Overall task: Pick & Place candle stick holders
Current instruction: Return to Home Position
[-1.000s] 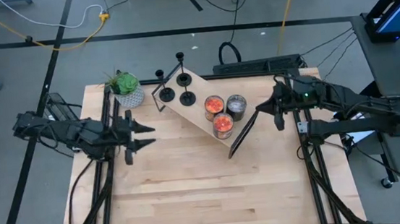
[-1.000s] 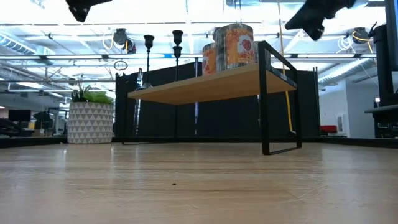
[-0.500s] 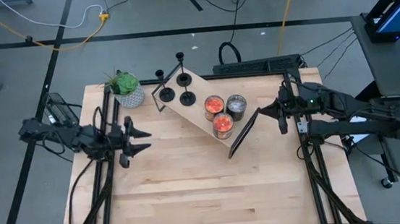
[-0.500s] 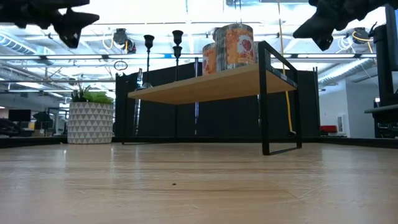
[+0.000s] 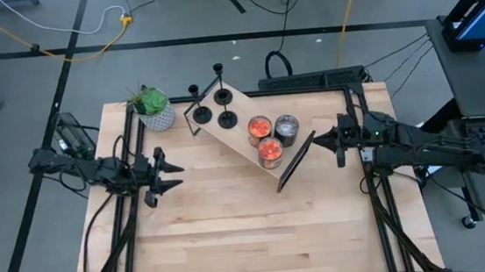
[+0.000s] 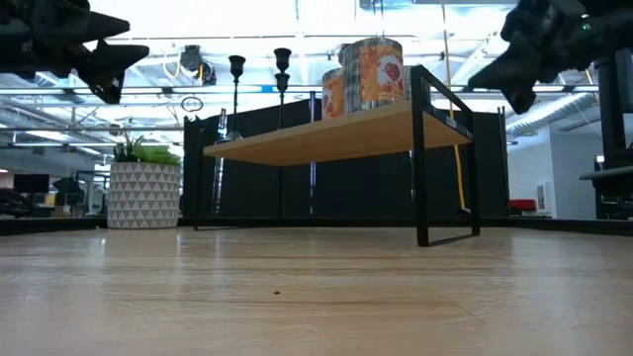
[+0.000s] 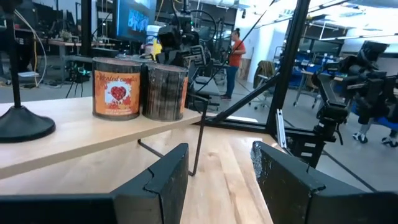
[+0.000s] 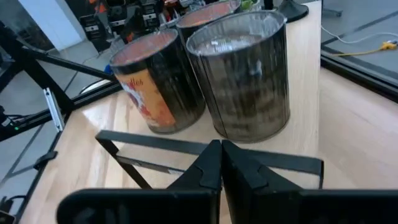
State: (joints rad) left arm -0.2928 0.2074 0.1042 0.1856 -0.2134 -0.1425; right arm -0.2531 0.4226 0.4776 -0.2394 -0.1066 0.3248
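Three black candle stick holders (image 5: 202,114) (image 5: 222,95) (image 5: 228,120) stand on their disc bases at the far-left end of a wooden shelf (image 5: 243,140). Two stems show in the low view (image 6: 236,69) (image 6: 283,57), and one base shows in the left wrist view (image 7: 22,124). My left gripper (image 5: 170,175) is open and empty above the table, left of the shelf; its fingers frame bare table beside the shelf in the left wrist view (image 7: 214,177). My right gripper (image 5: 317,140) is shut and empty just right of the shelf's near-right end, pointing at the jars (image 8: 221,165).
Two orange-red jar candles (image 5: 259,129) (image 5: 270,151) and a grey jar candle (image 5: 287,130) stand on the shelf's near-right end, inside its black end frame (image 5: 296,159). A potted plant (image 5: 154,108) stands at the table's far left. Bare wood lies toward the near edge (image 5: 251,232).
Both grippers have come down a little but are still high above the table. My left gripper has drawn back a little toward the table's left edge and stays open. My right gripper stays shut. The holders and jars have not moved.
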